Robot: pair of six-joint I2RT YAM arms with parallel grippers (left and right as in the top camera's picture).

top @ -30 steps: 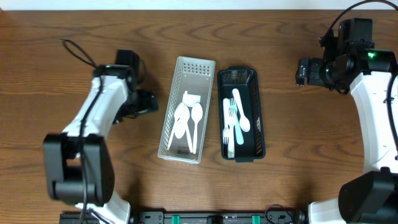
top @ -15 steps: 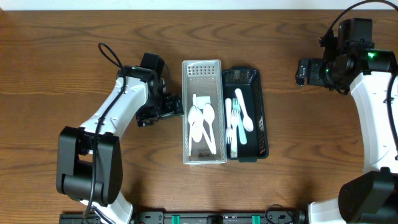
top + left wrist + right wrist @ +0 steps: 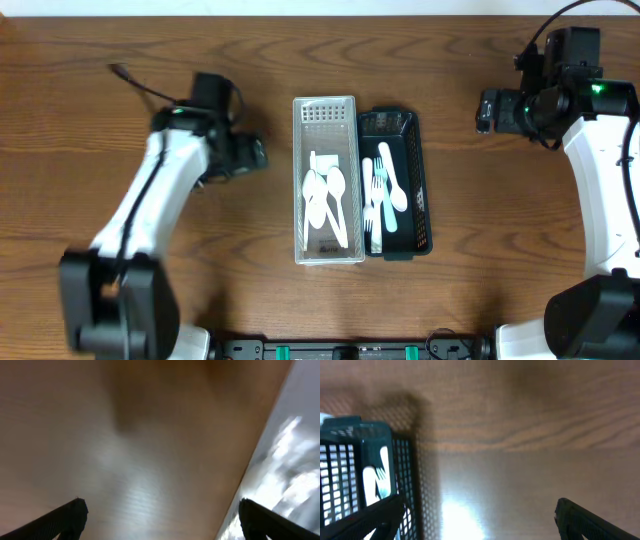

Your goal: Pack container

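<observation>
A white perforated basket [image 3: 325, 108] holds several white spoons [image 3: 325, 200] and stands straight against a black mesh basket [image 3: 421, 180] with forks and a spoon [image 3: 380, 195] in it. My left gripper [image 3: 257, 156] hovers left of the white basket, open and empty. In the left wrist view that gripper [image 3: 162, 515] is over bare wood, with the white basket [image 3: 285, 470] blurred at the right edge. My right gripper [image 3: 484, 112] is open and empty, off to the right of the black basket. The right wrist view has this gripper [image 3: 477, 515] above wood, with the black basket [image 3: 405, 470] at left.
The wooden table [image 3: 480, 260] stretches around both baskets. A black cable [image 3: 135, 80] loops from the left arm at the upper left. The arms' bases sit at the table's front edge.
The white basket, tilted one second ago, was pushed straight against the black basket by the left gripper. That gripper has since pulled back to the left. The right arm has not moved.
</observation>
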